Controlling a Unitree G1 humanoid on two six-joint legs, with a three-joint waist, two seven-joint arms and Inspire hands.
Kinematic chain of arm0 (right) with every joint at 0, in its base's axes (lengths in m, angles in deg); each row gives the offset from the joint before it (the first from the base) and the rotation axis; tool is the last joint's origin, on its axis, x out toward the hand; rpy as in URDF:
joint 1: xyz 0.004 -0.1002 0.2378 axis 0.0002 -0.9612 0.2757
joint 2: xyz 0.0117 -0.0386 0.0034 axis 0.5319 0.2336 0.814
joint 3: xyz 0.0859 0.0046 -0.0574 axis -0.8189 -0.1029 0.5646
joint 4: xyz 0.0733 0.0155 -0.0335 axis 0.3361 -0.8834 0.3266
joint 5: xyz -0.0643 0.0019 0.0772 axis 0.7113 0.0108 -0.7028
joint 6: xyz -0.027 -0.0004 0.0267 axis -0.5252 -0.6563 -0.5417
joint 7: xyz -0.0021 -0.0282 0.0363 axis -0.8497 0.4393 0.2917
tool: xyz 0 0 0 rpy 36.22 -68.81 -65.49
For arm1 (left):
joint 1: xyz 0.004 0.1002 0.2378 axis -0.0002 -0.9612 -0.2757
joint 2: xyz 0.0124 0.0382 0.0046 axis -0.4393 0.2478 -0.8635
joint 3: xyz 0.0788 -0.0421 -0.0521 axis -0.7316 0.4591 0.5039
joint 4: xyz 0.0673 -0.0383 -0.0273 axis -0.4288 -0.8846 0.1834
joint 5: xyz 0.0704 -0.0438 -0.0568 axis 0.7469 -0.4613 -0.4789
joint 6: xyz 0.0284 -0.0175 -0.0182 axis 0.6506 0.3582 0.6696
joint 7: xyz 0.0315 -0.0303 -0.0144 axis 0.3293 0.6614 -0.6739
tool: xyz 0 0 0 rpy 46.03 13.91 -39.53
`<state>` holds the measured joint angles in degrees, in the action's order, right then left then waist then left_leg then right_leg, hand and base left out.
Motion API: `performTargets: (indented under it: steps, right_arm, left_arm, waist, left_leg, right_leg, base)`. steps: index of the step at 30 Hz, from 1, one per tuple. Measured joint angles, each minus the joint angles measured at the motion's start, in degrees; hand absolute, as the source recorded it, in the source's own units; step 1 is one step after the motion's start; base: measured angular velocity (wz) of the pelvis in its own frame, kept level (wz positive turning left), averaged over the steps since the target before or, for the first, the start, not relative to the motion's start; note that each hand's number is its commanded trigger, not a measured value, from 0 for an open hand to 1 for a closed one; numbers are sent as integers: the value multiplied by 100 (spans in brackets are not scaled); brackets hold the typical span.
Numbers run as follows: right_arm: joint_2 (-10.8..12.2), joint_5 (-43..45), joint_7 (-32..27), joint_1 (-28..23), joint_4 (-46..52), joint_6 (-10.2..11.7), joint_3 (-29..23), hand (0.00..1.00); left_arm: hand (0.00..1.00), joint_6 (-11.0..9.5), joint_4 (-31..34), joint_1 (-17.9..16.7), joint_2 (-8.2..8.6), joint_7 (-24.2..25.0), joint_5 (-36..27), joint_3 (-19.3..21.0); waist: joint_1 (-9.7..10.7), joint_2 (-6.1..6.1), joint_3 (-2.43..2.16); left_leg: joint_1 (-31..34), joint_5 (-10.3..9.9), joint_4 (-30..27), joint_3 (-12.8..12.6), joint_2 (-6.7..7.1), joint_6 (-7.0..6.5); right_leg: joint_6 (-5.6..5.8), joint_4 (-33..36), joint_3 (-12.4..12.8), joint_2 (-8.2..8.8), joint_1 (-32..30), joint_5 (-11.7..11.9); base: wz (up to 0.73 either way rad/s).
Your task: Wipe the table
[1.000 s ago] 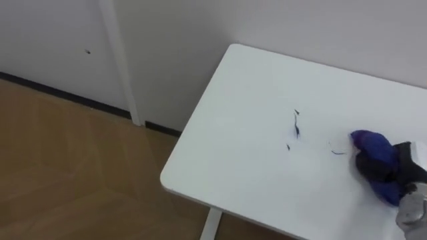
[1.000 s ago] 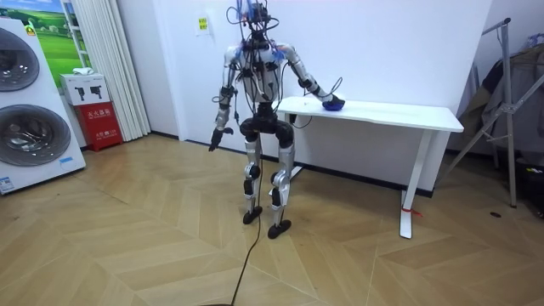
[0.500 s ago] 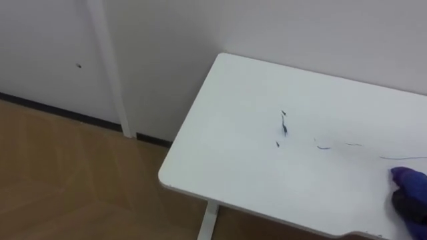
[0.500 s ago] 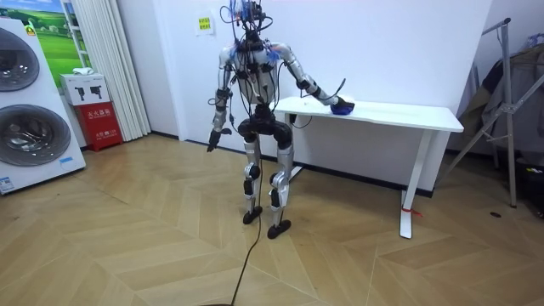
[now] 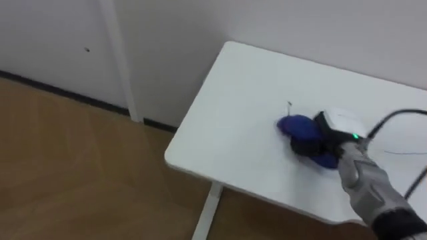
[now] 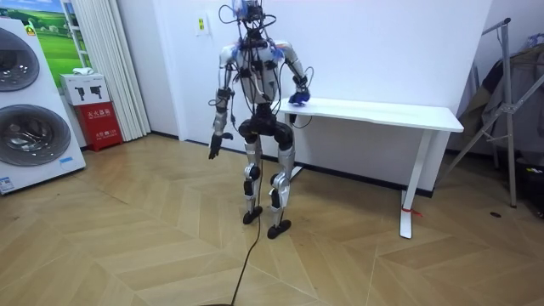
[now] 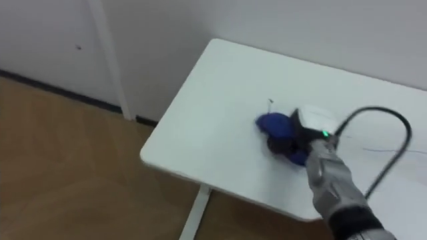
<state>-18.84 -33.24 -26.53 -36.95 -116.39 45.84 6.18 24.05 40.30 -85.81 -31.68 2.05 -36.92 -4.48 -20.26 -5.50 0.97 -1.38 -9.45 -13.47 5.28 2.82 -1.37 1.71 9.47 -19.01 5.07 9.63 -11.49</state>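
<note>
The right arm is stretched in from the lower right of the left eye view, forearm angled up and to the left across the white table (image 5: pixel 230 100). The right hand (image 5: pixel 319 139) is closed on the blue cloth (image 5: pixel 293 125), and its dark fingers are seen curled over the bunched cloth. The cloth is held bunched on the tabletop right of centre in the frame, near the table's front edge. A small dark pen mark (image 5: pixel 289 104) is seen just above the cloth, and a thin line (image 5: pixel 403 153) is drawn further right. In the room view the left hand (image 6: pixel 213 150) is hung at the side, fingers loosely straight. A paper notice (image 6: pixel 202 25) is fixed to the wall at upper left; its print cannot be read.
</note>
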Motion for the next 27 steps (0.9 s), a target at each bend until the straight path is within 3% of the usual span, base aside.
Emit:
performTargets:
  steps: [3, 7, 10, 13, 18, 19, 21, 23, 25, 27]
  right_arm:
    - [-1, 55, 140, 2, -71, 18, 32, 100]
    - [-14, -113, 141, -87, -135, 227, -9, 100]
    - [-13, -379, -29, -222, -206, 318, -140, 100]
    - [-13, -563, -304, -524, -267, 462, -289, 100]
    - [-9, -949, -920, -1359, -395, 1017, -1033, 100]
    - [-8, -1025, -977, -1464, -401, 1052, -1123, 100]
    - [-10, -1064, -1190, -1918, -430, 1084, -1588, 100]
    - [-48, -1179, -1374, -2188, -582, 1083, -1992, 100]
    - [-182, -1260, -1469, -2244, -972, 1081, -2425, 100]
    - [-534, -1541, -1565, -2364, -1565, 1020, -2902, 100]
  left_arm:
    - [0, 25, 16, -106, -9, 29, -1, -13]
    - [0, 48, -57, -162, -33, 102, -10, 22]
    - [0, -48, -47, -16, -29, 102, -51, 13]
    - [0, -72, -53, 89, -31, 71, -50, 12]
    - [0, -64, -43, 70, -6, 13, 69, 41]
    - [0, -63, -44, 56, -2, -11, 82, 62]
    - [0, -51, -16, -50, 26, -73, 243, 273]
    - [0, -17, -3, -140, 32, -116, 237, 462]
    - [0, 13, -6, -261, 14, -215, 234, 481]
    - [0, 54, -42, -306, -4, -215, 233, 546]
  waist:
    - [-68, -4, 4]
    - [51, 27, 14]
    - [84, 97, -2]
    - [184, 159, -45]
    - [518, 178, -119]
    - [584, 178, -123]
    - [735, 167, -183]
    - [807, 149, -201]
    - [1053, 135, -217]
    - [1158, 130, -219]
  left_leg:
    - [15, 1, 34, 198, 14, -5]
    - [-57, 0, 74, 265, 40, -4]
    - [-61, -3, 88, 263, 39, -7]
    - [-98, 12, 128, 271, 99, -34]
    - [-139, 8, 82, 297, 213, -125]
    - [-157, 7, 80, 322, 229, -139]
    - [-258, -26, 76, 366, 281, -202]
    - [-323, -52, 62, 356, 296, -242]
    - [-323, -87, -16, 423, 337, -280]
    - [-327, -98, -31, 439, 362, -302]
  right_leg:
    - [14, 18, -111, 8, 40, 9]
    - [16, 8, -167, -6, 140, 9]
    - [17, 9, -159, 4, 149, 9]
    - [36, 6, -165, 47, 185, -3]
    - [132, 7, -207, 162, 288, -32]
    - [146, 2, -259, 178, 327, -29]
    - [185, 15, -323, 224, 457, -25]
    - [232, 14, -324, 256, 535, -23]
    - [251, 30, -391, 278, 587, -13]
    - [296, 31, -383, 293, 588, 17]
  base:
    - [42]
    - [13]
    - [5]
    - [4]
    - [7]
    - [17]
    - [12]
    - [-3]
    - [4]
    - [-3]
